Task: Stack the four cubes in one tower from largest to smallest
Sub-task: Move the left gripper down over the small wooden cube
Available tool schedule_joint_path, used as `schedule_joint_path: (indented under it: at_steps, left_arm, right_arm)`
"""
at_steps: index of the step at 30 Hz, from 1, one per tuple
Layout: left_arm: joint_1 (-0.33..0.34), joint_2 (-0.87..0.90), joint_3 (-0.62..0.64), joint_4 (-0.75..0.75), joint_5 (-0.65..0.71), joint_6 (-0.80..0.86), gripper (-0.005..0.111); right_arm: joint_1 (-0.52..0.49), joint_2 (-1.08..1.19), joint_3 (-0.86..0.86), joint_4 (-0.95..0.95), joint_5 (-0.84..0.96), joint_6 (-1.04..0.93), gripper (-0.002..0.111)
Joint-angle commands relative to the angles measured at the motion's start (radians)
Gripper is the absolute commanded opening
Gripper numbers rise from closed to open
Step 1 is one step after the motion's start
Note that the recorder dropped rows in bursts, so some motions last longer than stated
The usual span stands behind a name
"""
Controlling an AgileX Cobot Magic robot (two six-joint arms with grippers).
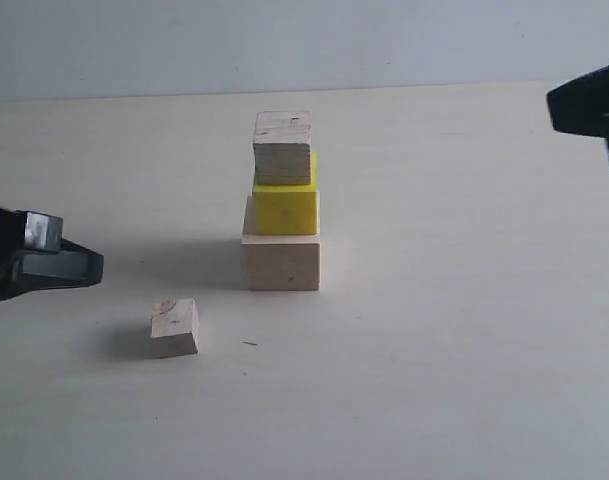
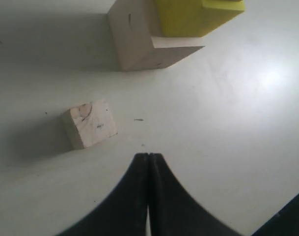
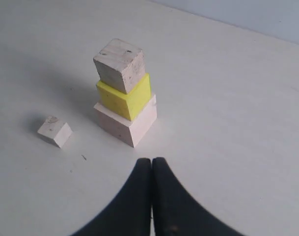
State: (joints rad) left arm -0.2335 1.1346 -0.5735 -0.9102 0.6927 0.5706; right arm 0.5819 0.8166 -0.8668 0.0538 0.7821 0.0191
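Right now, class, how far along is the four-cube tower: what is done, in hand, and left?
Done: pale wood cube, yellow cube and greyish wood cube are stacked bottom-up in that order. In hand: nothing; left tool and right tool are both shut, empty. Left: the smallest cube lies on the table apart from the stack, yet to go on top.

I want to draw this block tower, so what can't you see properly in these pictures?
- Greyish cube: left wrist view, it lies beyond the top edge and does not show.
- Yellow cube: left wrist view, the top edge cuts it off.
- Small cube: the dark marks on it are too small to make out in any view.
- Right gripper: exterior view, the right edge cuts it off, so most of it is unseen.
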Motion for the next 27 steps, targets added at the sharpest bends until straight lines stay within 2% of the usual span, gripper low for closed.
schedule_joint_path:
  at_steps: [1, 3, 5, 6, 7, 11, 13, 19, 23, 27]
  left_arm:
    - [-0.113, 0.036, 0.003, -0.011, -0.086, -0.043, 0.0]
    - [-0.195, 0.05, 0.003, -0.007, -0.153, -0.089, 0.0]
    - [-0.251, 0.077, -0.007, 0.018, -0.177, -0.176, 0.0]
    - [-0.267, 0.091, -0.017, 0.049, -0.177, -0.232, 0.0]
    - [-0.286, 0.114, -0.036, 0.145, -0.177, -0.349, 0.0]
    - [-0.306, 0.191, -0.11, 0.463, -0.15, -0.644, 0.0]
    - [-0.306, 0.215, -0.142, 0.545, -0.1, -0.72, 0.0]
    - [-0.308, 0.261, -0.217, 0.586, -0.007, -0.761, 0.0]
    - [-0.33, 0.345, -0.22, 0.617, 0.003, -0.813, 0.0]
    - [-0.33, 0.4, -0.22, 0.575, 0.007, -0.818, 0.0]
  right_arm:
    - [-0.001, -0.088, 0.005, -0.008, 0.024, 0.013, 0.0]
    - [-0.001, -0.109, 0.005, -0.006, 0.045, 0.032, 0.0]
    - [-0.001, -0.111, 0.005, -0.006, 0.085, 0.032, 0.0]
    - [-0.001, -0.111, 0.005, -0.006, 0.096, 0.034, 0.0]
    - [-0.001, -0.111, 0.005, -0.006, 0.11, 0.034, 0.0]
    - [-0.001, -0.111, 0.005, -0.006, 0.128, 0.032, 0.0]
    - [-0.001, -0.111, 0.005, -0.006, 0.13, 0.032, 0.0]
    - [-0.001, -0.111, 0.005, -0.006, 0.13, 0.026, 0.0]
    - [-0.001, -0.111, 0.005, -0.008, 0.13, 0.027, 0.0]
    - [-0.001, -0.111, 0.005, -0.008, 0.139, 0.027, 0.0]
